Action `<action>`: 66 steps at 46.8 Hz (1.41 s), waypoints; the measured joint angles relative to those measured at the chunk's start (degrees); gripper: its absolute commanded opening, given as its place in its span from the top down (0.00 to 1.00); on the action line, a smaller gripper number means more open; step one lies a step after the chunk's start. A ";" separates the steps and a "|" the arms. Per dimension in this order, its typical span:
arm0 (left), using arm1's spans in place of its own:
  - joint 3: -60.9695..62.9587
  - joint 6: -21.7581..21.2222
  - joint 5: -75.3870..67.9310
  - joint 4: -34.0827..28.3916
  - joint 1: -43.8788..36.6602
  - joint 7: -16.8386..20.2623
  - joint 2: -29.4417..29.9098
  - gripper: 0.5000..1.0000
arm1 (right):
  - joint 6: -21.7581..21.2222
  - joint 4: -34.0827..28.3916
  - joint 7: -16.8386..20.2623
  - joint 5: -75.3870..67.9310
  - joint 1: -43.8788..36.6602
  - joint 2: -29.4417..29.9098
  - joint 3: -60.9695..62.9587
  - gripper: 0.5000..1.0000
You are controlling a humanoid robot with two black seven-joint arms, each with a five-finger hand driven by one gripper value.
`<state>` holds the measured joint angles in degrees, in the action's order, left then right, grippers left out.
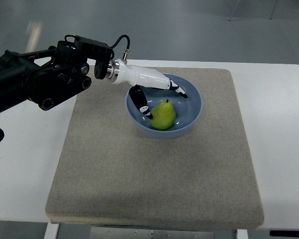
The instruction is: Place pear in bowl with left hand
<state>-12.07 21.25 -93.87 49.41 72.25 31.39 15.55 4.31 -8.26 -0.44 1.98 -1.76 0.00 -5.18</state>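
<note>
Floor: grey and glossy beyond the far edge of the table, with thin pale legs of some furniture just showing at the top right.
Table (279, 124): white, filling most of the view, and its near edge is visible just above the bottom of the picture.
Mat (154, 179): a grey-beige felt-like square lying flat on the table, covering its middle and leaving white margins at the left and right edges.
Bowl (193, 112): light blue and round, sitting on the mat toward its far edge, a little right of the mat's centre line.
Pear (163, 115): yellow-green, and it's in the bowl, resting on the bottom toward the near-left wall, with its small dark stem pointing to the far side.
Left arm (35, 79): black, bulky, coming in from the left edge across the mat's far-left corner, with a cable looping over the silver wrist ring.
Left hand (152, 84): white shell with black fingers, reaching over the bowl's far-left rim.
Fingers (142, 103): spread apart and gripping nothing; one dark digit hangs down inside the bowl just left of the pear, very close to it, though whether it touches I cannot tell, while others stretch right along the far rim.
Right arm: nowhere in the picture.
</note>
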 measured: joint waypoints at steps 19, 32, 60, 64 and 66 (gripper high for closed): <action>-4.66 -0.16 5.32 0.06 1.80 0.07 0.83 0.02 | 0.00 0.00 0.00 0.02 -0.01 0.00 0.00 0.15; -7.34 -5.24 14.05 -7.52 4.19 0.05 1.92 0.02 | 0.00 0.00 0.00 0.04 -0.01 0.00 0.02 0.15; -6.63 -19.23 57.54 -27.62 1.35 -10.96 0.19 0.03 | 0.00 0.00 0.00 0.01 -0.01 0.00 0.00 0.15; -6.58 -21.25 65.25 -27.71 0.52 -14.97 -0.32 0.03 | 0.00 0.00 0.00 0.01 0.01 0.00 0.03 0.15; -6.56 -22.38 68.24 -27.72 0.15 -16.63 -0.64 0.03 | 0.00 0.00 -0.01 0.02 -0.01 0.00 0.02 0.15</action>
<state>-18.64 -1.13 -25.63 21.69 72.39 14.76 14.91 4.31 -8.26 -0.45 1.99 -1.77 0.00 -5.16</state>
